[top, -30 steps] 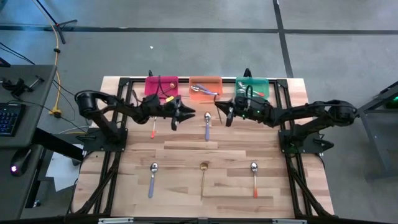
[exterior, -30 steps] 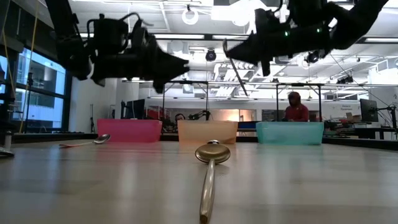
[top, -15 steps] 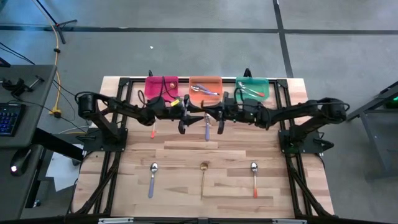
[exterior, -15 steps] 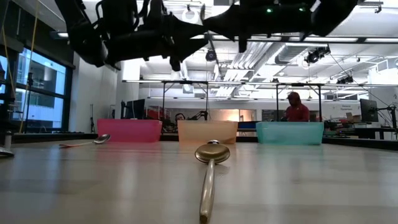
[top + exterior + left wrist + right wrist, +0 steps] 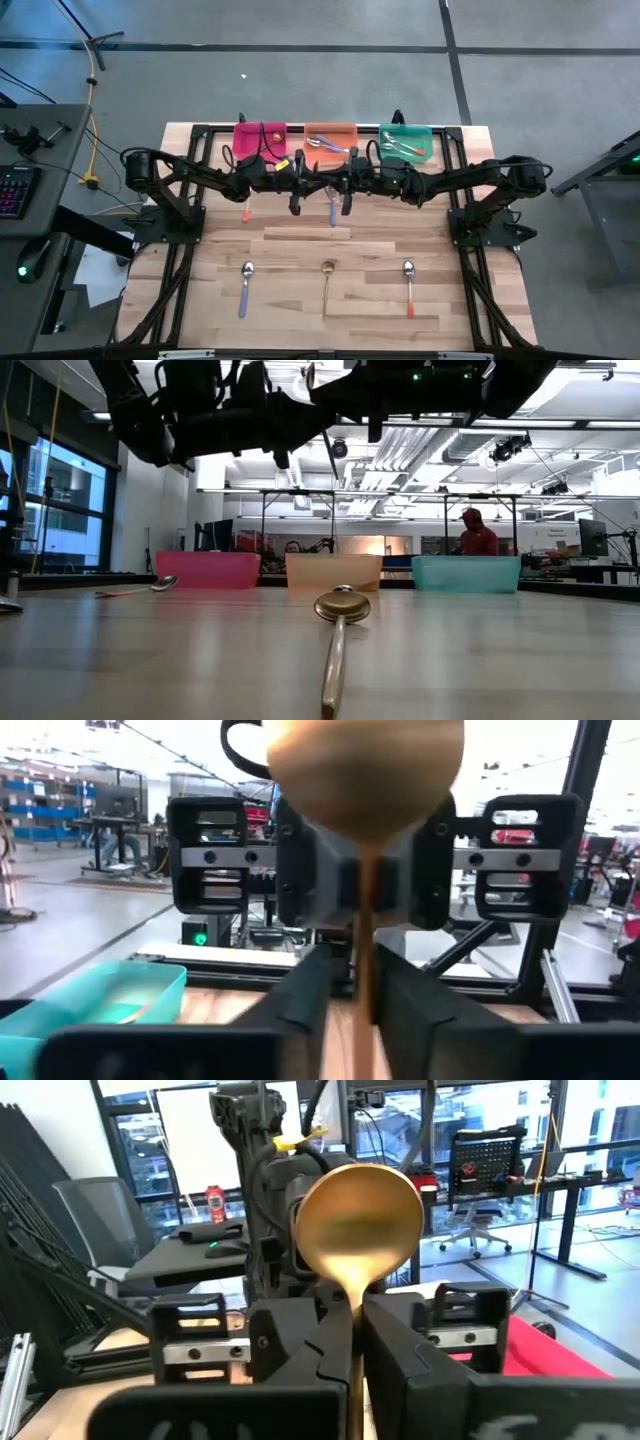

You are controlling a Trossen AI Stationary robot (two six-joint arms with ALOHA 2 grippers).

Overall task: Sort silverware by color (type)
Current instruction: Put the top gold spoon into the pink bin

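A gold spoon [image 5: 365, 765] stands bowl up in the air above the table's middle, between my two grippers, which face each other level. My left gripper [image 5: 365, 1020] is still closing on its handle and my right gripper [image 5: 355, 1375] is shut on it. In the low view the handle's free end [image 5: 328, 458] hangs below them. Lying on the table are a purple-handled spoon [image 5: 333, 210], an orange-handled spoon [image 5: 247, 209] and a front row of purple [image 5: 245, 286], gold [image 5: 327, 285] and orange [image 5: 409, 286] spoons. My left gripper is closing on the gold spoon's handle [image 5: 365, 975] between its two fingers, below the bowl. It comes level from the table's left, fingers across the handle. The spoon stands upright, lifted clear. My right gripper pinches the same handle [image 5: 354, 1330] between its two fingers, just under the bowl [image 5: 360, 1220]. It comes level from the table's right, across the handle. The spoon is upright, clear of the table.
Three bins stand along the far edge: pink [image 5: 243, 140], orange [image 5: 349, 130] and green [image 5: 426, 133], with spoons inside. A black frame rail runs along both sides of the table. A person sits in the room beyond the table [image 5: 478, 532].
Both grippers have moved toward each other and upward, meeting above the table's middle. My right gripper has brought the gold spoon along toward the left; the spoon has turned from slanting to nearly upright. In the last half second both have kept nearly still.
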